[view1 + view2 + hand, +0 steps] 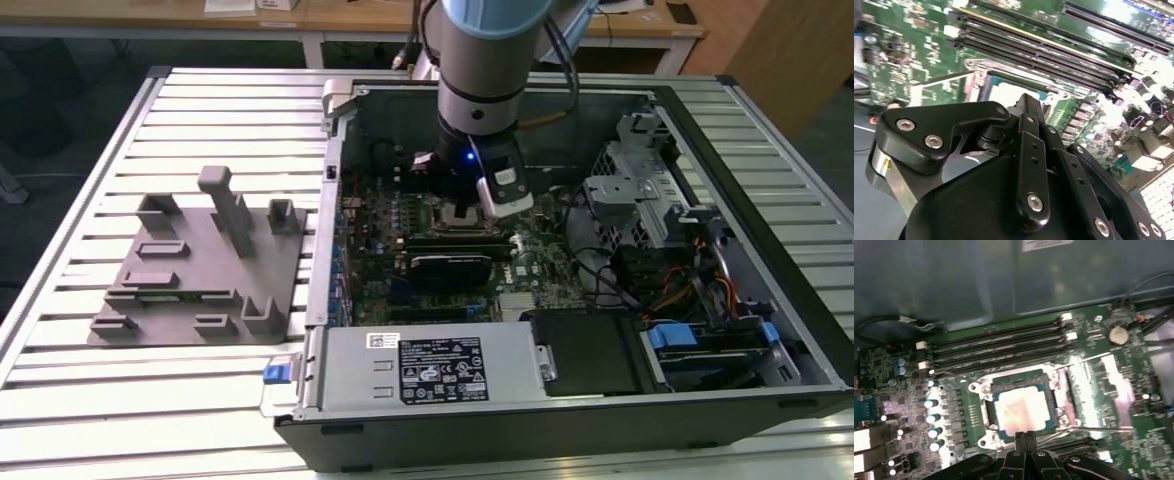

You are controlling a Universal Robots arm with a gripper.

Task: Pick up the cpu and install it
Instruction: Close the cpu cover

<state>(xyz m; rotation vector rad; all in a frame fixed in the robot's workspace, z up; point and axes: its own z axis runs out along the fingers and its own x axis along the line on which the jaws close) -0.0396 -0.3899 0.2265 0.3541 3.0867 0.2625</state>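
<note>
On the slatted table point(80, 400) lies an open computer case point(747, 130), with a grey fixture point(187, 270) beside it toward the exterior view's left. From above, the arm point(481, 60) reaches down into the case over the green circuit board point(884, 365). On that board sits the square socket point(985, 390), and the cpu point(1021, 410) lies flat inside it, its pale top facing up. The gripper point(1026, 439) hangs at the chip's near edge, clenched: its fingertips point(1021, 440) are pressed together with nothing between them.

Judging by this, the carrying is done and the chip is placed. The socket's shiny hold-down frame point(1099, 390) stands swung open to one side, so the chip does not look clamped in yet.

The exterior view gives the whole case and the fixture, but the arm covers part of the socket there. The first wrist view looks straight down on the seated chip. The second wrist view shows the black finger links close up, with a pale strip of the chip past them
</note>
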